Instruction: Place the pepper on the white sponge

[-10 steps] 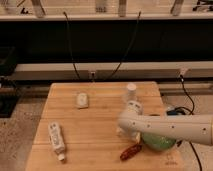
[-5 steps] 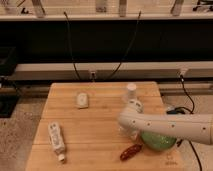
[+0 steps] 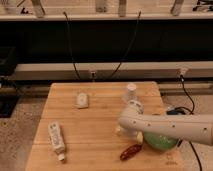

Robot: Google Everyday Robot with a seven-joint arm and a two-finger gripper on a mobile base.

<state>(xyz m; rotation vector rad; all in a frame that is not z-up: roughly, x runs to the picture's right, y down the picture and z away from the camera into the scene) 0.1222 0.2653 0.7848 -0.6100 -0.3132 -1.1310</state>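
Note:
The dark-red pepper (image 3: 130, 151) lies on the wooden table (image 3: 95, 125) near its front edge, right of centre. The white sponge (image 3: 82, 100) lies flat at the back left of the table, well away from the pepper. My white arm (image 3: 175, 129) reaches in from the right. My gripper (image 3: 123, 129) is at its left end, just above and slightly left of the pepper, apart from it. Nothing shows in the gripper.
A white labelled bottle (image 3: 56, 140) lies at the front left. A white upright cup (image 3: 131, 91) stands at the back right. A green bowl (image 3: 161, 140) sits at the right, partly under my arm. Black cables hang behind the table.
My arm's end has shifted slightly up. The pepper, the sponge and the other things have not moved.

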